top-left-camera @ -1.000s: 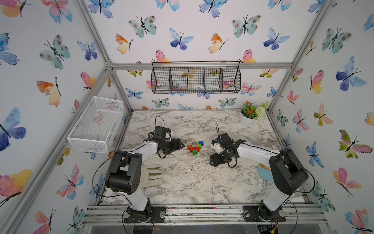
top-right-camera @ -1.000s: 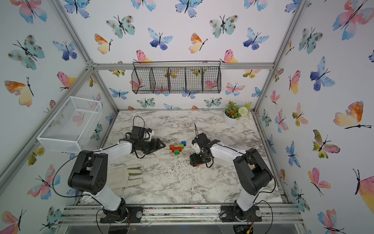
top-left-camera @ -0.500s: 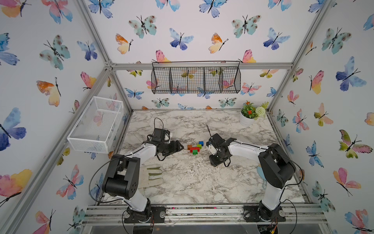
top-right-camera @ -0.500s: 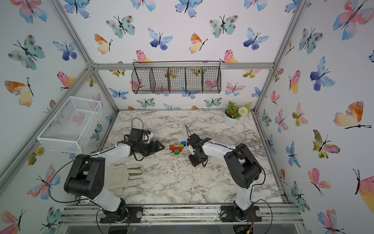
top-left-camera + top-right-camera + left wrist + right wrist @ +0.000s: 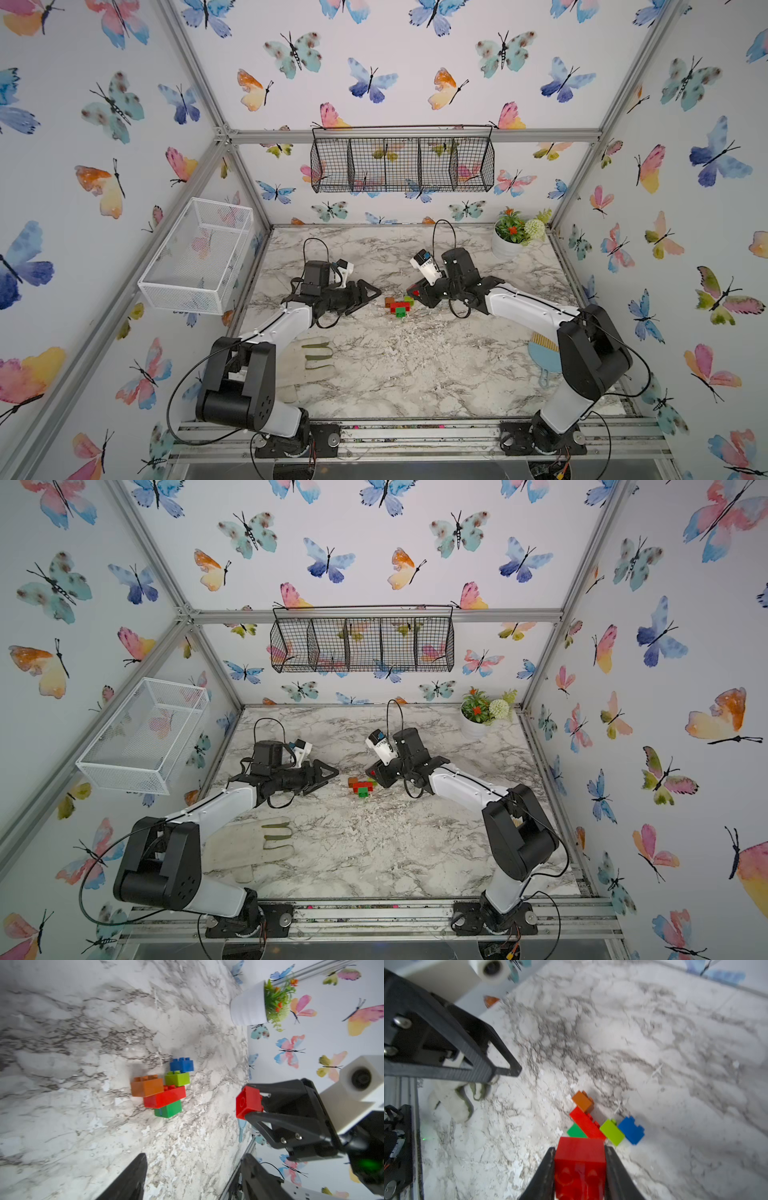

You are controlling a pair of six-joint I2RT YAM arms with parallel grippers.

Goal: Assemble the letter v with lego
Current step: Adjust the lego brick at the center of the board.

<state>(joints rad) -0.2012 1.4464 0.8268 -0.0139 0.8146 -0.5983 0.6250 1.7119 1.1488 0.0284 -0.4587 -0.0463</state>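
Between the jaws of the right gripper (image 5: 580, 1148) we see the square red brick (image 5: 580, 1167), pinched on two opposite sides and held apart from the other pieces. Just ahead of that gripper's tips, on the marble table (image 5: 415, 365), lies the letter v (image 5: 164, 1088). It consists of a long red brick (image 5: 165, 1097) with a dark green brick (image 5: 169, 1108) and an orange brick (image 5: 146, 1085) against it. A lime green brick (image 5: 177, 1078) and a blue brick (image 5: 181, 1065) step away from its other end. Across the cluster we find the left gripper (image 5: 194, 1156), jaws spread wide around nothing, near the bricks without touching them.
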